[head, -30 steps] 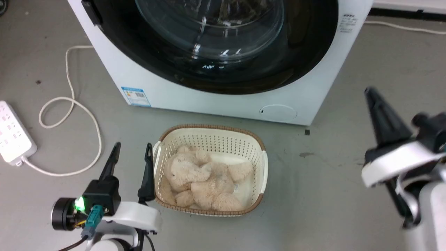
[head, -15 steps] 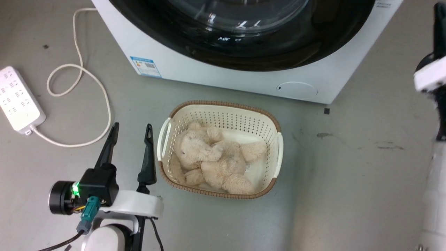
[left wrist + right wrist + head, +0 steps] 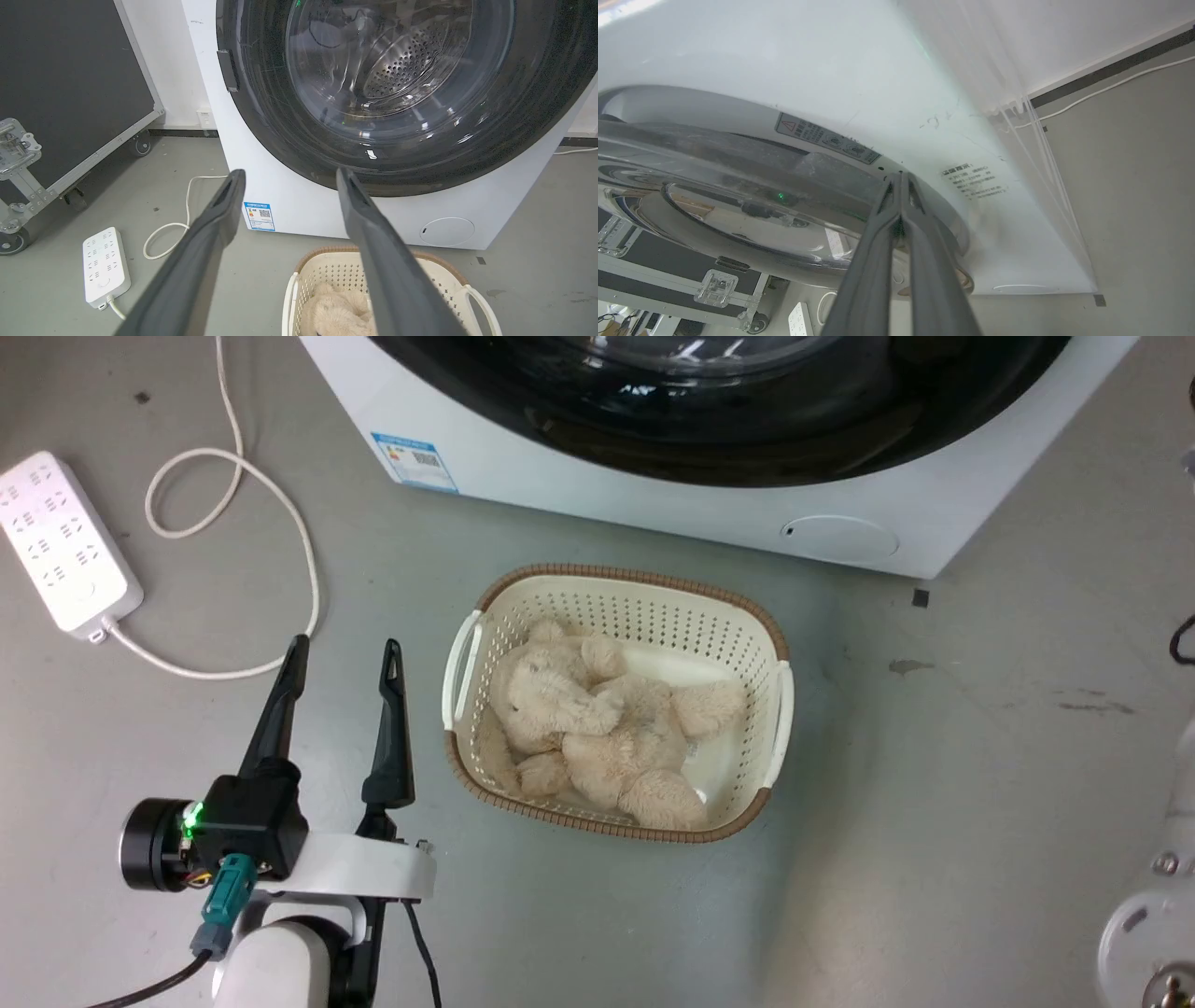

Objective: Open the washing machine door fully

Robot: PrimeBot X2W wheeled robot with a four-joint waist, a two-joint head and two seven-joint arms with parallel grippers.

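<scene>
Camera drift has slid the washing machine up-frame since a second ago. The right gripper, clenched empty, has moved to the rim of the washing machine door, which looks closed. The left gripper hangs released beside a laundry basket on the grey floor, near a power strip and a black flight case.

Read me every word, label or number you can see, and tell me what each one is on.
No text is legible enough to quote.
The blue label low on the washing machine front: too small to read.
The grey warning sticker with a triangle sign, beside the washing machine door: blurred.
The dark printed block on the white front: blurred.
</scene>
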